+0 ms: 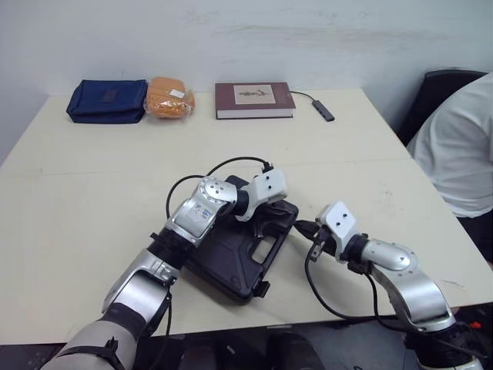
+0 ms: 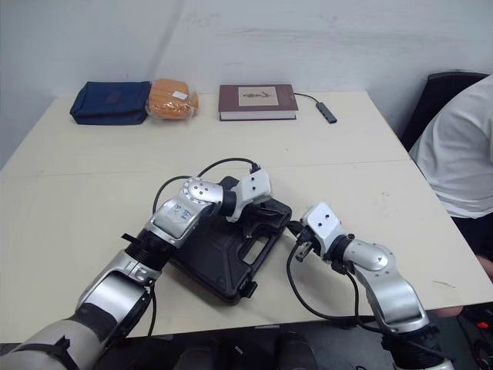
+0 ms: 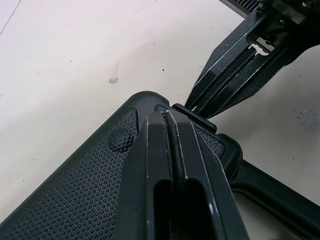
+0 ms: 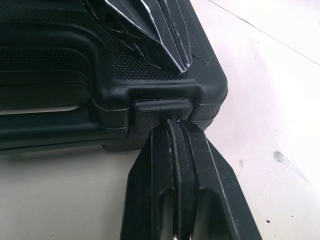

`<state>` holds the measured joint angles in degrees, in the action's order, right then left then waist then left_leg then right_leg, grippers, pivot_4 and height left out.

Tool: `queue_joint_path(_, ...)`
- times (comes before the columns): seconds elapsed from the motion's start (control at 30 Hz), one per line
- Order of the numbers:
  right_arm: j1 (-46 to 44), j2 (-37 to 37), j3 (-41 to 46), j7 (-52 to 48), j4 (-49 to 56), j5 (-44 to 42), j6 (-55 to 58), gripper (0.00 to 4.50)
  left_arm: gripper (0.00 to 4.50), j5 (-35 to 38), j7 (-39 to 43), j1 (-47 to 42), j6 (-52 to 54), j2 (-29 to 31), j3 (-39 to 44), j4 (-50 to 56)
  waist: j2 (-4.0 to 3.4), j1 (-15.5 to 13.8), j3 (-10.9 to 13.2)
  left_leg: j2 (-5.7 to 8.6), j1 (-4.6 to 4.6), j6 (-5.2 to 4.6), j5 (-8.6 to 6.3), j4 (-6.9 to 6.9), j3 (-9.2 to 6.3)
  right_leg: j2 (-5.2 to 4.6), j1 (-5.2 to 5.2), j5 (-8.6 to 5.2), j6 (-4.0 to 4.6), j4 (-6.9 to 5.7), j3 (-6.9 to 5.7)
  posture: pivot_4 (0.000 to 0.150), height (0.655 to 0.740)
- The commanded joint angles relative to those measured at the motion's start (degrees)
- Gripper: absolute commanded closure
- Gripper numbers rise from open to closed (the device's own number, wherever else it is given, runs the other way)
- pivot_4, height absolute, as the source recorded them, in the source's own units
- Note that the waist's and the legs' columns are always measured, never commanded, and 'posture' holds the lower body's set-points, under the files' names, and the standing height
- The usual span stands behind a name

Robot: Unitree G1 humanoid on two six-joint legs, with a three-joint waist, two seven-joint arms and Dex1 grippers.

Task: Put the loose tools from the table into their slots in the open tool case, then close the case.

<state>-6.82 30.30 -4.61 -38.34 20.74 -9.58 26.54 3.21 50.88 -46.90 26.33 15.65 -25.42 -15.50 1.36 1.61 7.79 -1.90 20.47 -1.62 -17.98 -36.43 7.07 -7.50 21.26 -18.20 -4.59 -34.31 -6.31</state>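
The black tool case (image 1: 231,258) lies with its lid down near the table's front edge, its handle (image 1: 269,248) facing my right. My left gripper (image 1: 264,221) is shut, and its tips rest on the textured lid near the case's right corner (image 3: 125,137). My right gripper (image 1: 306,230) is also shut, with its tip touching the small latch (image 4: 160,107) on the case's side wall. In the right wrist view my left gripper (image 4: 160,35) presses on the lid just above that latch. I see no loose tools on the table.
At the table's far edge lie a blue pouch (image 1: 106,100), an orange bag (image 1: 169,98), a dark red book (image 1: 254,100) and a small black adapter on a cable (image 1: 325,112). A person in a white shirt (image 1: 462,146) sits at the right.
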Motion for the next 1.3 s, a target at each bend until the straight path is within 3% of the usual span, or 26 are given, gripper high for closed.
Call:
queue_joint_path(0.03,1.09,1.14,1.75,-1.19,4.01,-1.51,-2.54,4.5,4.48,-5.11,0.52,6.53,5.0,3.42,-4.92,-6.07,0.0,-0.03,0.01,0.03,-0.01,0.0,0.01,0.07,0.0,0.0,-0.03,0.08,-0.15,0.03,0.0,0.15,0.74)
queue_joint_path(0.07,1.45,1.43,2.06,-1.25,4.15,-1.52,-2.73,4.5,4.48,-4.87,0.65,6.53,4.82,3.51,-4.6,-5.49,0.0,-0.06,0.01,0.03,0.01,0.01,0.02,0.12,0.01,0.0,-0.07,0.28,-0.53,0.03,0.0,0.15,0.74)
queue_joint_path(0.23,4.79,5.51,7.0,-3.74,5.48,-3.53,-4.0,4.5,4.48,1.52,4.08,6.1,-1.13,2.4,1.78,1.84,-0.47,-0.21,0.39,0.08,0.48,0.04,0.1,0.23,0.0,0.0,0.26,0.29,-0.54,0.08,-0.09,0.15,0.74)
queue_joint_path(0.57,10.11,7.33,11.47,-5.98,6.17,-5.59,-9.89,4.5,4.48,5.72,9.17,7.38,-13.12,3.36,7.64,6.88,-0.87,-1.93,1.9,0.13,0.91,0.0,0.45,0.24,-0.06,0.11,0.44,0.28,-0.62,0.26,-0.41,0.15,0.74)
queue_joint_path(0.83,22.73,7.72,17.39,-11.59,7.79,-8.19,-21.82,4.5,4.48,18.9,20.06,15.08,-13.49,13.07,16.21,23.18,-0.91,-2.65,2.63,0.17,1.17,-0.04,0.47,0.06,-0.07,0.19,0.45,0.34,-0.81,0.26,-0.53,0.15,0.74)
queue_joint_path(1.03,27.9,7.43,14.5,-13.66,10.72,-9.01,-24.03,4.5,4.48,23.8,18.41,22.26,-7.63,17.38,17.51,35.19,-0.89,-3.01,2.66,0.24,1.16,-0.19,0.38,-0.07,-0.1,0.09,0.34,0.43,-1.0,0.44,-0.44,0.15,0.74)
queue_joint_path(1.3,29.51,6.89,3.84,-13.45,10.92,-4.95,-24.45,4.5,4.48,15.97,15.73,30.01,-10.24,21.35,12.15,40.76,-0.96,-3.02,2.7,0.22,1.12,-0.01,0.32,-0.05,-0.15,0.09,0.37,0.41,-0.95,0.42,-0.39,0.15,0.74)
